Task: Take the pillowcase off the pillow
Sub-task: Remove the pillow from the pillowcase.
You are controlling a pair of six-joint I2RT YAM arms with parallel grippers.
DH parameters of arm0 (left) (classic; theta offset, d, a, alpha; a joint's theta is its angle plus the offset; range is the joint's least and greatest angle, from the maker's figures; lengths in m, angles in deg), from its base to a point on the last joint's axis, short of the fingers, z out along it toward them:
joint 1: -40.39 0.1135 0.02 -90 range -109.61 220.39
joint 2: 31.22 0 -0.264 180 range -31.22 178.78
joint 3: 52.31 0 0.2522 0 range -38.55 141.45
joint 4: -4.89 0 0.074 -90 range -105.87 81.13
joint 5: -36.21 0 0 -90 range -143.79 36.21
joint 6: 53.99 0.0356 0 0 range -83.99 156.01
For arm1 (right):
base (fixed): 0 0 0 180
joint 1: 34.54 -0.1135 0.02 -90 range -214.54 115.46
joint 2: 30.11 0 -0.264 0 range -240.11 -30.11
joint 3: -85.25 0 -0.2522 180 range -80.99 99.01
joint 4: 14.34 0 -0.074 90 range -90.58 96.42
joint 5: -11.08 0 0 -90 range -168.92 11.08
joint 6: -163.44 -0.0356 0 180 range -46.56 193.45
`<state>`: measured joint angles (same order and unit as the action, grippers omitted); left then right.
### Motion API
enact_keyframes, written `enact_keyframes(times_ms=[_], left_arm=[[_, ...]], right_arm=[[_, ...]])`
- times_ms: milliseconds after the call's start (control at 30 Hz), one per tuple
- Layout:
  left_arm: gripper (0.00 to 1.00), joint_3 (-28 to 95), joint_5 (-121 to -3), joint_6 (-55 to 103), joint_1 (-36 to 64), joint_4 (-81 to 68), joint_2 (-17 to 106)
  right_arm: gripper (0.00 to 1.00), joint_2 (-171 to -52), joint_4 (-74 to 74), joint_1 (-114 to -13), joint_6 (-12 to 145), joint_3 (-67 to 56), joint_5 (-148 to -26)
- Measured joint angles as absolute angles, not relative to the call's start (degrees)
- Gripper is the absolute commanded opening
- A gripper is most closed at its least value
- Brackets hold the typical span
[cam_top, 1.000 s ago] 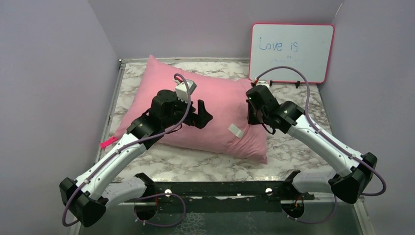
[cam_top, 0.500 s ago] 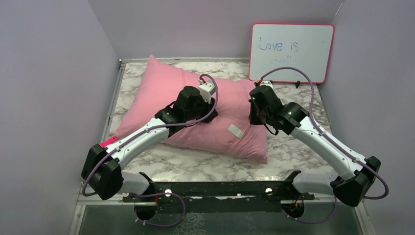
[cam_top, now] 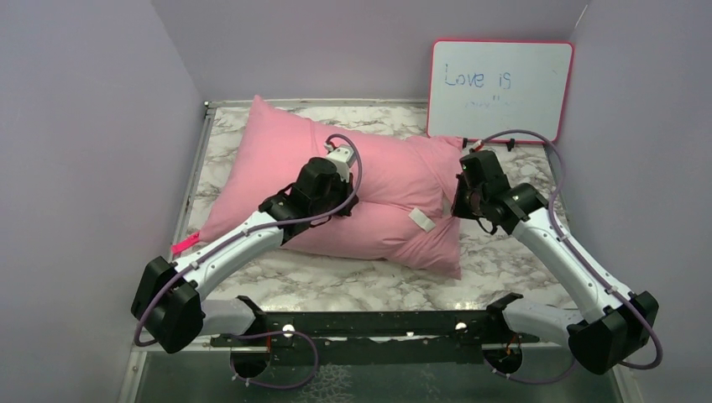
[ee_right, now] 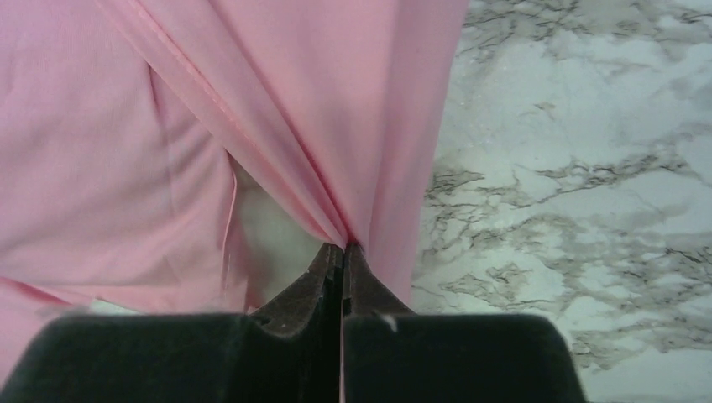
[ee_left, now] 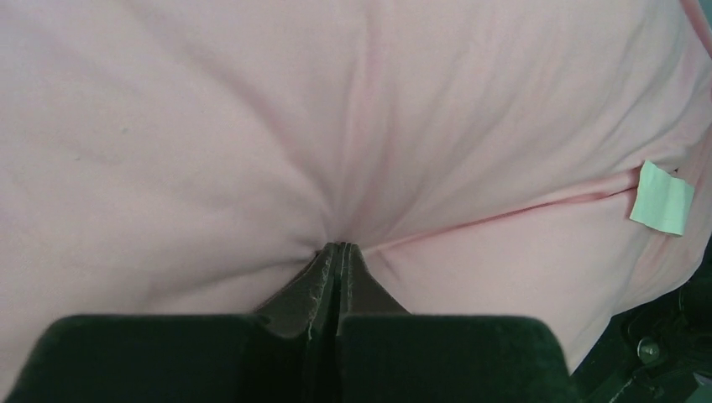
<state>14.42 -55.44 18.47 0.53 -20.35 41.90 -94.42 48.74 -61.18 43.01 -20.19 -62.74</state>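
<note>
Left end effector [ee_left: 337,252] pinching pillowcase [ee_left: 252,126] middle, right end effector [ee_right: 342,250] clamped on its edge

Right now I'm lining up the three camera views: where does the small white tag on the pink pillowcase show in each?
Top external: the white tag lies on the pillowcase, right of its middle, toward the near edge.
Left wrist: the white tag sits at the right edge, right of the left gripper.
Right wrist: just a sliver of it shows at the lower left, above the gripper's dark body.
Shared landmark: the pillowcase, in all three.
</note>
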Motion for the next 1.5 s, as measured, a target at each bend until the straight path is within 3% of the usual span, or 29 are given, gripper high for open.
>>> enact_keyframes(times_ms=[33,133,200,300,533,733,767,900,933,1200,1500], left_arm=[[0.0,14.25,-55.44,18.26,0.7,-20.53,41.46],[0.34,14.53,-55.94,18.01,1.21,-21.69,40.39],[0.44,16.28,-57.51,17.53,1.34,-23.37,40.35],[0.53,21.59,-57.29,17.77,-1.37,-26.54,40.85],[0.62,40.21,-55.79,20.92,-13.04,-27.06,51.19],[0.54,44.15,-53.82,21.8,-14.88,-27.76,65.0],[0.49,44.1,-52.68,21.82,-14.88,-28.33,66.88],[0.05,41.65,-46.96,21.64,-14.88,-27.7,68.48],[0.0,40.69,-45.14,21.34,-15.01,-27.3,67.8],[0.0,28.96,-41.91,18.47,-13.83,-22.32,60.54],[0.0,19.73,-46.23,16.48,-4.1,-21.18,50.07]], right_arm=[[0.03,-94.34,48.3,-60.74,43.58,-20.43,-64.47],[0.03,-94.8,46.33,-59.93,44.47,-22.09,-69.62],[0.03,-95.04,44.28,-59.56,44.36,-24.12,-72.42],[0.03,-94.99,41.02,-59.3,43.45,-27.08,-75.2],[0.03,-93.38,36.78,-57.61,42.94,-30.16,-79.28],[0.03,-91.85,34.71,-56.21,43.12,-32.02,-82.34],[0.02,-91.58,34.68,-56.02,43.14,-32.21,-82.52],[0.02,-91.1,35.08,-55.58,43.38,-32.63,-82.69],[0.02,-90.91,35.19,-55.58,43.49,-32.63,-82.61],[0.03,-90.45,38.68,-55.89,45.02,-31.16,-79.77],[0.03,-90.73,39.97,-56.72,45.0,-25.72,-81.4]])
